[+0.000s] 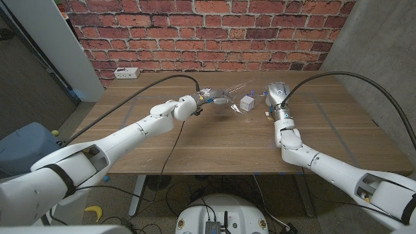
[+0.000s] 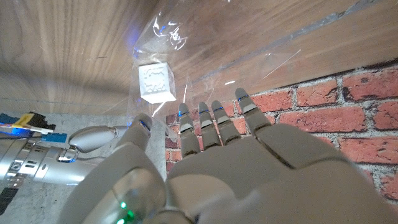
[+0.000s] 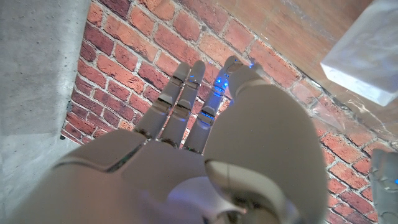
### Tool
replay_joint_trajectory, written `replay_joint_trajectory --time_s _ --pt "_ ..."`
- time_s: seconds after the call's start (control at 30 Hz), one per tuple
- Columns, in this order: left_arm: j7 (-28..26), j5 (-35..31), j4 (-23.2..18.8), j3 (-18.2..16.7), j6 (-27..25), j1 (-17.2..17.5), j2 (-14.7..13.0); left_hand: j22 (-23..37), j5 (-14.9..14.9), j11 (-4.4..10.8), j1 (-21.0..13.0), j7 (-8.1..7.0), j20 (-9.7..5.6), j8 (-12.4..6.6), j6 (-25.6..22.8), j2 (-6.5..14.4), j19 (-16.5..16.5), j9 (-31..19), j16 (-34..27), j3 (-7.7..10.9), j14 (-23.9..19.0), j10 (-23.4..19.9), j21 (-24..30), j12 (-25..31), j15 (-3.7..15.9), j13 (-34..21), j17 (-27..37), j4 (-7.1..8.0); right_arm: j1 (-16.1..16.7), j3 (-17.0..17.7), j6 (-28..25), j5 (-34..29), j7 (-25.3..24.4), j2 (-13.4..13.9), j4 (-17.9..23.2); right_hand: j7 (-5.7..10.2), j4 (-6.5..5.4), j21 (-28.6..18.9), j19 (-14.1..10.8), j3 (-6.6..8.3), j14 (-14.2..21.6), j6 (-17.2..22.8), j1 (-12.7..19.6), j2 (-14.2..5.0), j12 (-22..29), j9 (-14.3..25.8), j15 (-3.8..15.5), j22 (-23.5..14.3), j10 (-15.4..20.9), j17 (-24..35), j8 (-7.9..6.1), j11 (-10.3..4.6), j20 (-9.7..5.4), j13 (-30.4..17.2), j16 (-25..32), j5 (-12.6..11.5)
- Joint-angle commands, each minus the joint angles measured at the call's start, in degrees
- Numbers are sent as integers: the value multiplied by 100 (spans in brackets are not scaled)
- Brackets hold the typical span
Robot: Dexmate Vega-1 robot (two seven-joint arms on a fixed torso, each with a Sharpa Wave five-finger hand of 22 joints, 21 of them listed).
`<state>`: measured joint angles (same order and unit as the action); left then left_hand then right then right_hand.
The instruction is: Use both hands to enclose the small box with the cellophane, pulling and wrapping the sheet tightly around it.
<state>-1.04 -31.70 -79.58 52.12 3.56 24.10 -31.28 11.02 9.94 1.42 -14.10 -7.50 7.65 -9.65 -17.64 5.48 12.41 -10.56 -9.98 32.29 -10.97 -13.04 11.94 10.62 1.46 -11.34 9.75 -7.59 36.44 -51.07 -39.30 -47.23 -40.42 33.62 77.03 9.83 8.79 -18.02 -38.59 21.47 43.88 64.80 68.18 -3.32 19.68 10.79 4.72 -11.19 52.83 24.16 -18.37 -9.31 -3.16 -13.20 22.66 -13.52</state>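
Observation:
The small white box (image 1: 247, 103) stands at the far middle of the table on a clear cellophane sheet (image 1: 225, 97). My left hand (image 1: 203, 101) is just left of the box, thumb and fingers apart. In the left wrist view the cellophane (image 2: 186, 56) runs from the box (image 2: 155, 82) down between the thumb and fingers (image 2: 211, 121) of the left hand (image 2: 242, 174). My right hand (image 1: 277, 96) stands just right of the box, thumb and forefinger close together. In the right wrist view the box (image 3: 367, 56) lies beyond the right hand (image 3: 205, 155), with crinkled cellophane (image 3: 348, 109) beside it.
A white power strip (image 1: 127, 73) lies at the table's back left corner. Dark tape lines cross the wooden table (image 1: 195, 146). A brick wall (image 1: 208, 32) stands behind it, and a blue bin (image 1: 26, 146) sits on the floor at the left.

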Motion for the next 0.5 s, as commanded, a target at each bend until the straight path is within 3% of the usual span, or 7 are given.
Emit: replay_joint_trajectory --time_s 0.03,0.17,0.33,0.5 --pt "-649 60 855 52 935 -283 394 21 -10 300 -66 -225 -60 12 880 14 -379 -15 17 21 366 401 -79 28 -1 -15 17 -55 101 48 -97 204 -75 88 19 -20 -16 -26 3 24 27 36 -30 -26 -6 10 881 -8 60 14 37 -1 22 -9 -23 32" --pt "-396 123 1236 181 1069 -573 626 25 -12 472 14 -321 -138 -13 1235 37 -945 -10 62 -11 877 592 -173 25 -29 -7 18 -9 82 30 -14 233 -126 100 2 -20 -13 -27 8 25 30 38 -30 -24 -13 10 881 -7 61 9 45 -6 20 -10 -41 31" --pt "-128 182 1881 392 1197 -984 1002 29 -12 480 149 -274 -198 -55 1323 24 -1263 -7 62 -75 1204 846 -167 4 73 2 20 63 81 26 50 246 -212 107 22 -19 -5 -31 8 27 40 55 -23 -22 -19 10 886 -6 77 7 49 -5 17 -9 -59 29" --pt "329 374 2830 665 1334 -1479 1512 30 -2 503 325 -220 -229 -49 1441 20 -1592 -4 65 -150 1535 864 -178 46 52 17 29 167 89 38 117 257 -311 111 41 -12 -3 -34 9 22 57 64 -23 -19 -26 10 885 -5 82 10 57 -3 17 -14 -68 29"
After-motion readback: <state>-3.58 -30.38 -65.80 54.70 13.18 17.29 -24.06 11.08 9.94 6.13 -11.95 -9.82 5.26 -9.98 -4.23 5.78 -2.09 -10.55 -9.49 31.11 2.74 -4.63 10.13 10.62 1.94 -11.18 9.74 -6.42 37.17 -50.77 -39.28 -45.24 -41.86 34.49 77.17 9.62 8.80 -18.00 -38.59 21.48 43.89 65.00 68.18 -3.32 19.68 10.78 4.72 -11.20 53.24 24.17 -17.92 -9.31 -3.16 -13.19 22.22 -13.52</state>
